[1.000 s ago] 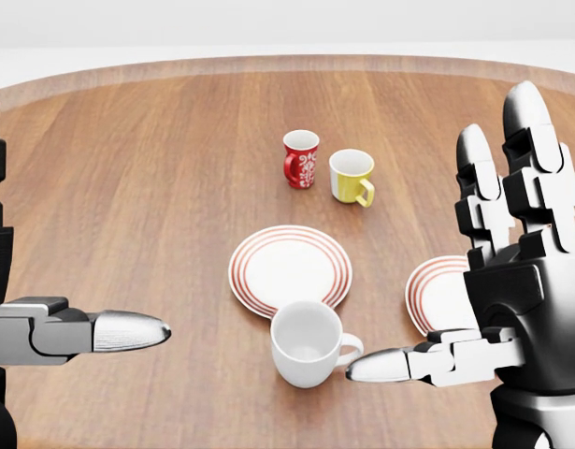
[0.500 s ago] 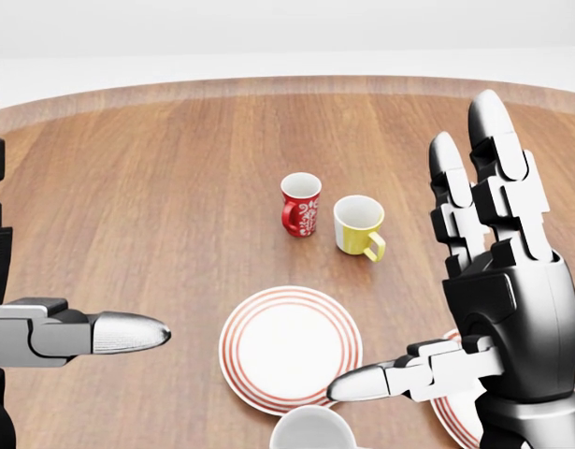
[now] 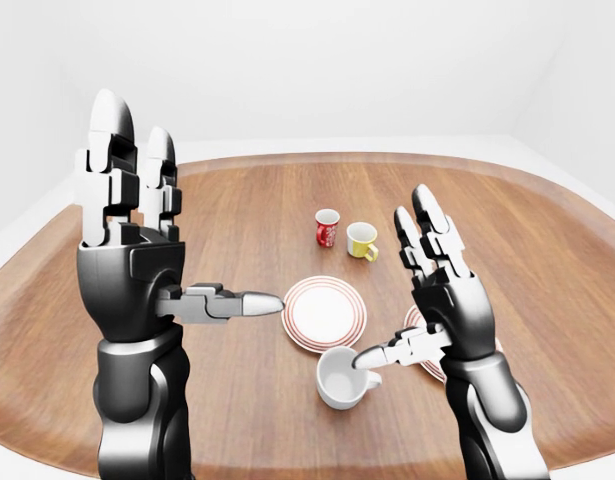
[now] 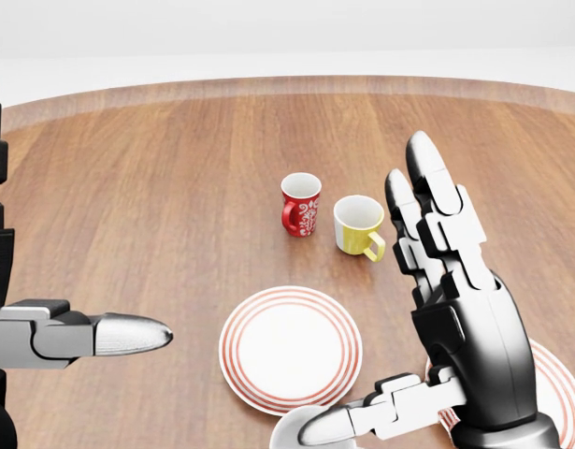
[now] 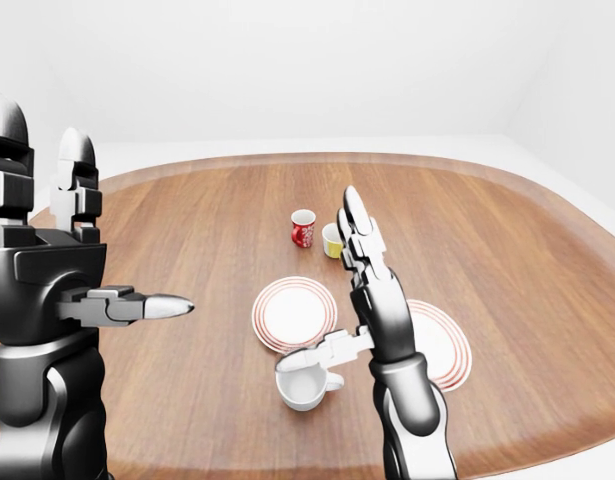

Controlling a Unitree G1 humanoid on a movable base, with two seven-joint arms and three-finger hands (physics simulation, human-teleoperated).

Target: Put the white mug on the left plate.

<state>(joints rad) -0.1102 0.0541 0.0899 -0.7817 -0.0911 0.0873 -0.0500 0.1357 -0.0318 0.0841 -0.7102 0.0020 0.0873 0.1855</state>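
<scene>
The white mug (image 3: pixel 342 378) stands upright on the wooden table, just below the left plate (image 3: pixel 324 313), a white plate with red rings and nothing on it. In the head view only the mug's rim (image 4: pixel 289 434) shows at the bottom edge. My right hand (image 3: pixel 405 300) is open, fingers pointing up, to the right of the mug. Its thumb (image 3: pixel 382 353) reaches left over the mug's rim; whether it touches I cannot tell. My left hand (image 3: pixel 187 250) is open and raised at the left, well away from the mug, thumb pointing right.
A red patterned mug (image 4: pixel 300 204) and a yellow mug (image 4: pixel 359 225) stand side by side above the left plate. The right plate (image 5: pixel 442 345) lies behind my right hand. The round wooden table (image 3: pixel 237 220) extends widely to both sides.
The camera tilted up first, so everything slid down the head view. Since then my right hand has moved down and left, thumb coming over the white mug. The left hand stayed.
</scene>
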